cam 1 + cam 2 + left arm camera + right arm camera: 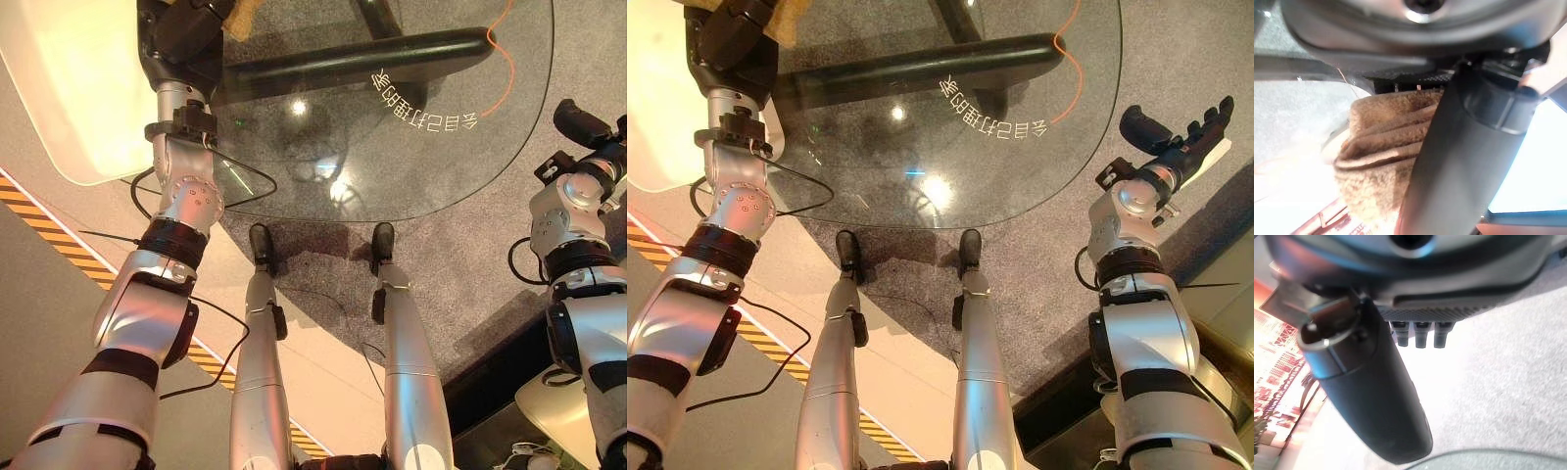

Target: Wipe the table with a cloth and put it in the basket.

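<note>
Two arms of mine showed in the left eye view; my left robot hand (186,29) was at the far left edge of the glass counter (421,147), with a bit of the tan cloth (240,15) beside it. In the right eye view my right robot hand (1181,132) hung beside the counter's right edge, fingers straight. In the left wrist view the cloth was bunched in my left grasp, thumb (1464,161) curled against it. In the right wrist view I held nothing above the grey carpet (1518,377).

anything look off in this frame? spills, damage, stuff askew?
Nothing stands out. The left hand holds the tan cloth bunched at the glass table's edge; the right hand hangs empty beside the table. No spill or damage shows.
</note>
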